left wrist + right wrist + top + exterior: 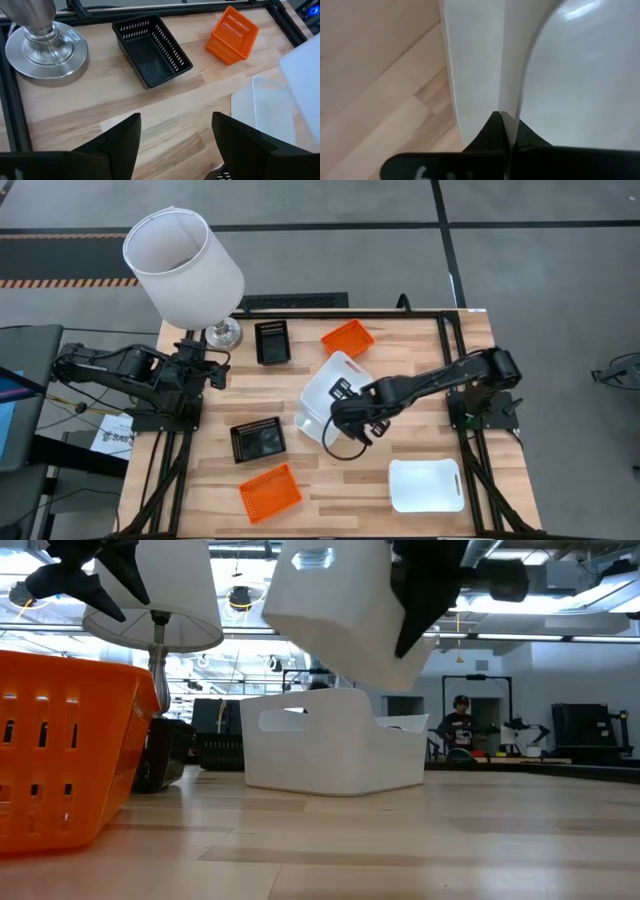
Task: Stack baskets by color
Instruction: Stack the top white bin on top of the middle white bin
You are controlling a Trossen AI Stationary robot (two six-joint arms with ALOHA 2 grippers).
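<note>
My right gripper is shut on a white basket and holds it tilted in the air over the table's middle. Under it, a second white basket stands on its base. A third white basket lies near the front right. Two black baskets and two orange baskets stand apart on the wood. My left gripper waits open at the left, near the lamp's base, with nothing between its fingers. My right gripper pinches one side wall of the white basket at its rim, one finger inside the basket and one outside. The fingers come from above, slanting down. The basket hangs tilted and clear of the table, over the second white basket.
A lamp with a big white shade and a metal base stands at the table's far left corner, close to my left gripper. Black frame rails run along the table's edges. Bare wood lies between the baskets at the front middle.
</note>
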